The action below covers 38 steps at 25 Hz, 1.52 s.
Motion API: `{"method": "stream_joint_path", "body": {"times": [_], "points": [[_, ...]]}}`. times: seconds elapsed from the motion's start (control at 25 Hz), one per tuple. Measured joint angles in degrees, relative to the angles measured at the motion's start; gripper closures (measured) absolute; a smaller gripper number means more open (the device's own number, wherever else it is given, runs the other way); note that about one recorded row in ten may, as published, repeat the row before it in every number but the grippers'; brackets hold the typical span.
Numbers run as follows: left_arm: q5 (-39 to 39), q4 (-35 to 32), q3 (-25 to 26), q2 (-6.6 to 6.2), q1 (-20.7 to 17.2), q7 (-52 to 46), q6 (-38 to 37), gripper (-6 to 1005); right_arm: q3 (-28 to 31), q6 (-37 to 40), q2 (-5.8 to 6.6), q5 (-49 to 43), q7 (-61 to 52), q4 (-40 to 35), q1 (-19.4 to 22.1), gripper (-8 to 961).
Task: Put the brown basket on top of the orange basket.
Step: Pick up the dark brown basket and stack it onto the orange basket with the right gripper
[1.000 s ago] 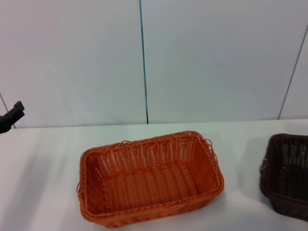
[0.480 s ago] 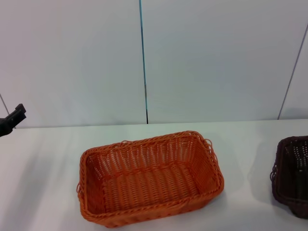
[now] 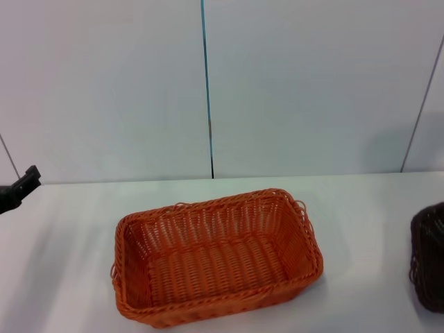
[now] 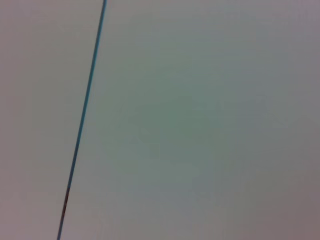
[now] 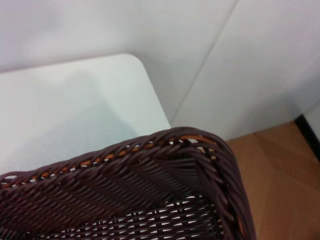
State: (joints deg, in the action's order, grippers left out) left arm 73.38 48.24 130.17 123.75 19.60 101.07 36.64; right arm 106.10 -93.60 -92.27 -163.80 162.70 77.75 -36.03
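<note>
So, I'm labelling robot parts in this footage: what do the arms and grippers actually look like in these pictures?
Very little of them shows. In the head view only a small piece of the left gripper pokes in at the left edge: matte black, blocky and angular, with no visible cables, markings or covers. The right arm and gripper do not appear in any picture; the right wrist view shows only the brown basket, table, wall and floor.

From my head camera I see the bright orange rectangular woven basket [image 3: 216,256] sitting on the white table [image 3: 62,229], the dark brown woven basket [image 3: 429,258] cut off at the right edge, well apart, and my left gripper [image 3: 19,187] at far left.
</note>
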Motion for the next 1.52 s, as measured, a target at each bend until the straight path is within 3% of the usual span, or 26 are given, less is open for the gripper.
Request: {"method": "stream_joint_path", "body": {"times": [0.16, 0.76, 1.16, 1.52], "points": [[0.00, -0.55, 0.14, -0.01, -0.03, 0.12, 0.01, 64, -0.18, -2.62, 2.07, 2.29, 0.00, 0.74, -2.23, 822], [0.00, -2.09, 0.59, -0.23, -0.72, 0.44, 0.00, 64, -0.44, -14.11, 4.85, 2.34, -0.01, 3.02, -12.82, 822], [0.70, -3.79, 0.62, -0.40, -0.72, 0.52, -1.15, 64, -0.51, -18.92, 4.41, 3.19, -0.02, 4.63, -17.67, 822], [0.72, -6.08, 0.44, -1.30, -0.93, 0.53, -1.29, 64, -0.95, -20.85, 3.89, 3.18, -0.02, 5.12, -22.63, 822]]}}
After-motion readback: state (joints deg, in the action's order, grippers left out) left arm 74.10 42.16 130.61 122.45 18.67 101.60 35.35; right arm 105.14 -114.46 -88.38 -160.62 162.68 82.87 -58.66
